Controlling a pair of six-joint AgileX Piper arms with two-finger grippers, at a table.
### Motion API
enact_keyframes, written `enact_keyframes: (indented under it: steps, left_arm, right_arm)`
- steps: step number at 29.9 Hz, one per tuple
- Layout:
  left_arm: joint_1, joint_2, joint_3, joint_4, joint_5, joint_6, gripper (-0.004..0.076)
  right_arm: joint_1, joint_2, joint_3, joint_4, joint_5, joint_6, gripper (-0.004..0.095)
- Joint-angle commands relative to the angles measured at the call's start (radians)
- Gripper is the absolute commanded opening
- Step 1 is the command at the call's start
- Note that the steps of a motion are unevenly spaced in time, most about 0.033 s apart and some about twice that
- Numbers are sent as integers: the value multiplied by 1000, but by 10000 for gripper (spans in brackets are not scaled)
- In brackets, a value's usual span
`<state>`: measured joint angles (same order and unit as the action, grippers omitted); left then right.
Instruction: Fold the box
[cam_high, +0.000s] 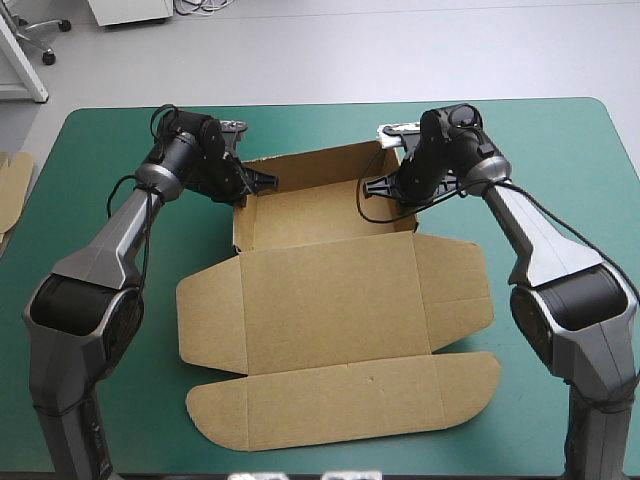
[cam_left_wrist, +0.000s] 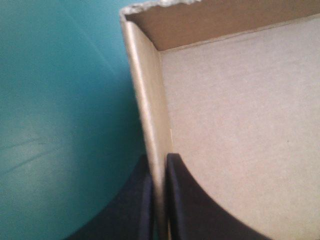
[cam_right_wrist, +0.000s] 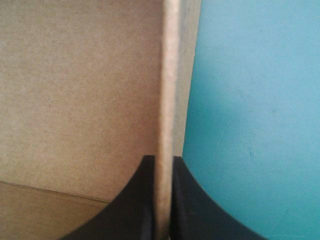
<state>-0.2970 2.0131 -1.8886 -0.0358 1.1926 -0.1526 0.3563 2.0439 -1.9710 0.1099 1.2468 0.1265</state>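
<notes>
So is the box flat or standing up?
Partly up: the box has far walls raised, pinched by left gripper and right gripper; near flaps lie flat.

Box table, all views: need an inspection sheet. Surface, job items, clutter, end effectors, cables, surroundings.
Surface: teal-green cover, flat, no wrinkles seen.
Job's things: box, brown; far wall and both side walls raised, lid and flaps flat toward the near edge.
Clutter: spare board at the table's left edge.
End effectors: left end effector shut on the box's left side wall; right end effector shut on its right side wall.
Cables: the arms' own, and some on the floor by the white cabinet.
Surroundings: grey floor, office chair base, white cabinet.
</notes>
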Motion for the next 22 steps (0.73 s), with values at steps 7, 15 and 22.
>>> enact_keyframes:
  steps: [7,15,22]
  left_arm:
    - [11,-29,-26,-11,5,56,-14]
    - [11,-6,-26,-34,-15,56,-14]
    - [11,-6,-26,-47,-30,56,-14]
  right_arm:
    - [-1,-23,-26,15,1,-28,-14]
    - [-1,12,-19,21,1,-26,-14]
    - [-1,31,-16,34,1,-35,-14]
